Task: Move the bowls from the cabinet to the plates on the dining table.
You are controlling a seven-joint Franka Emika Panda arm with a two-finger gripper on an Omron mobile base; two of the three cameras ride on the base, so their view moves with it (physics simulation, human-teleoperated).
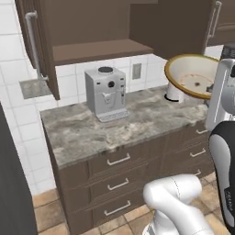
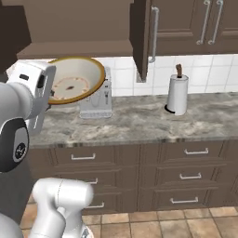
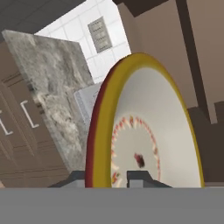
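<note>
Tan ceramic bowl [image 3: 144, 131], brownish-yellow rim, pale inside with a ring of small red marks and a dark spot at centre: held roughly upright in the pincer [image 3: 111, 178], one finger inside the rim and one outside, closed on the bowl's wall. The bowl is carried in the air above the mottled stone desk [image 1: 137, 124], clear of its surface. Dark brown cabinet [image 1: 92, 41]: above and beyond the pincer, door swung open, bottom shelf bare. Grey coffee machine [image 1: 106, 94]: standing on the desk below the cabinet, beyond the pincer and apart from the bowl. White paper-towel roll [image 2: 177, 94]: upright on the desk, beyond the pincer and to its right.
</note>
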